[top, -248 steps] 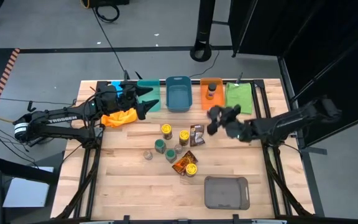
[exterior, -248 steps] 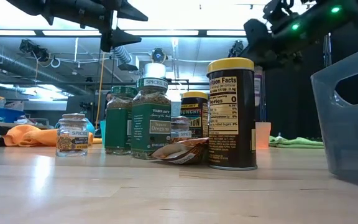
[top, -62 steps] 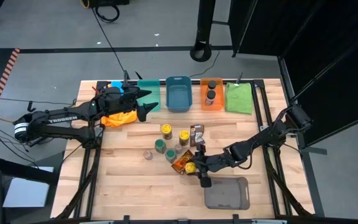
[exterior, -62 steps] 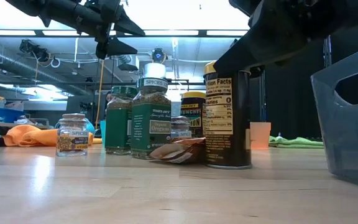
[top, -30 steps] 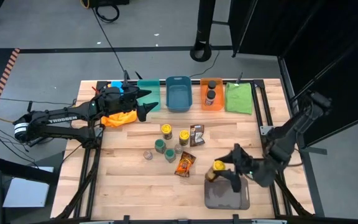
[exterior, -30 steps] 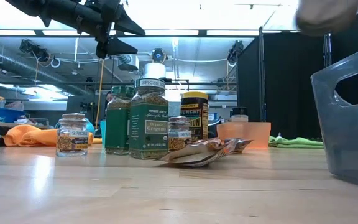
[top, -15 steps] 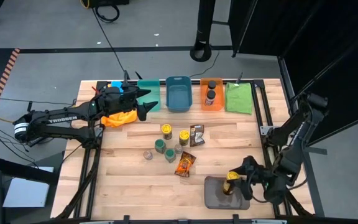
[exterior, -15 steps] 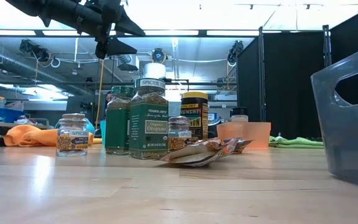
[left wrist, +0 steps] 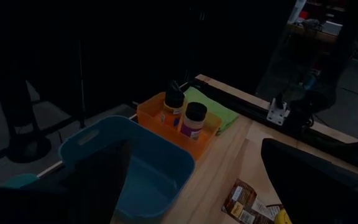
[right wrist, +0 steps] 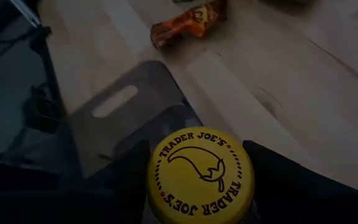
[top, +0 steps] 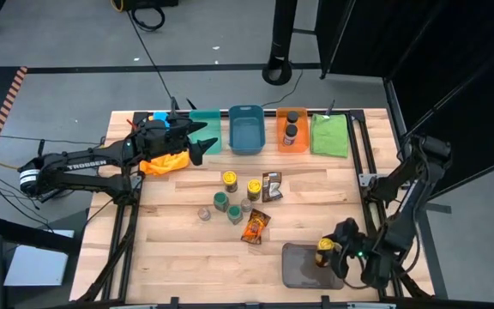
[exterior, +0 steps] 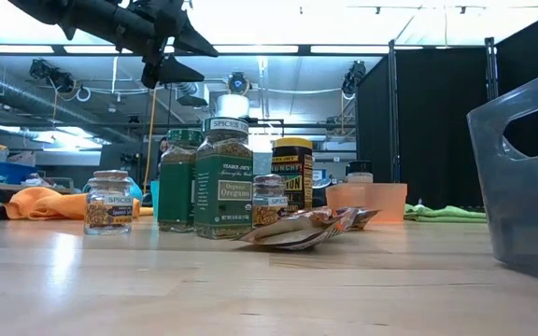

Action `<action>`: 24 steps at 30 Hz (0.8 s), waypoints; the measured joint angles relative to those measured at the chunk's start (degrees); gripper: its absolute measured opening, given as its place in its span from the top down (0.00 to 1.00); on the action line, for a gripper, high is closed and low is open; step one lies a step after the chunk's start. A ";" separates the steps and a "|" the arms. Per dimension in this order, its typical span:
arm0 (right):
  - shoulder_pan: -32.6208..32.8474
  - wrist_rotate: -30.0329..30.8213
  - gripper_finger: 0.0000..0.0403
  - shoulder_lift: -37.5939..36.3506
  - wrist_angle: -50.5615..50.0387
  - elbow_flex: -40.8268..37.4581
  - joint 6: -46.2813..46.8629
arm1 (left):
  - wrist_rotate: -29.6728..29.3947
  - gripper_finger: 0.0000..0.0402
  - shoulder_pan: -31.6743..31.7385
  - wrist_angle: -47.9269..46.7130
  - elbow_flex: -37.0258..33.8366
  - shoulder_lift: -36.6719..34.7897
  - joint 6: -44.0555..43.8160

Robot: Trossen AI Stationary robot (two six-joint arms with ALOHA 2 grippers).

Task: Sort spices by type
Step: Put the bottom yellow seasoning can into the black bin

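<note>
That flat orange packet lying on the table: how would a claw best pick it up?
Probably from straight above, pinching across the narrow width of the orange packet. It lies flat on the wood, slightly crumpled, and the jars crowd only its far-left side, so its other sides look free.

Wooden table (top: 178, 249) with jars (top: 230, 180) and bins (top: 246, 129)

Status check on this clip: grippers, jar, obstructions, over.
Right gripper shut on yellow-lidded round jar, over grey rectangular bin. Left gripper open, idle by teal plastic bin. Nothing in the way.
</note>
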 joint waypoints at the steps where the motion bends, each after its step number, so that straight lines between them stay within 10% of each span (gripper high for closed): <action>1: 0.00 0.00 0.41 0.85 0.02 0.00 0.02 | -0.01 0.08 -0.01 -0.01 0.00 0.00 -0.02; 24: 2.11 6.58 0.41 13.15 -16.88 14.95 4.68 | -2.82 0.08 0.00 0.19 0.00 0.00 -1.73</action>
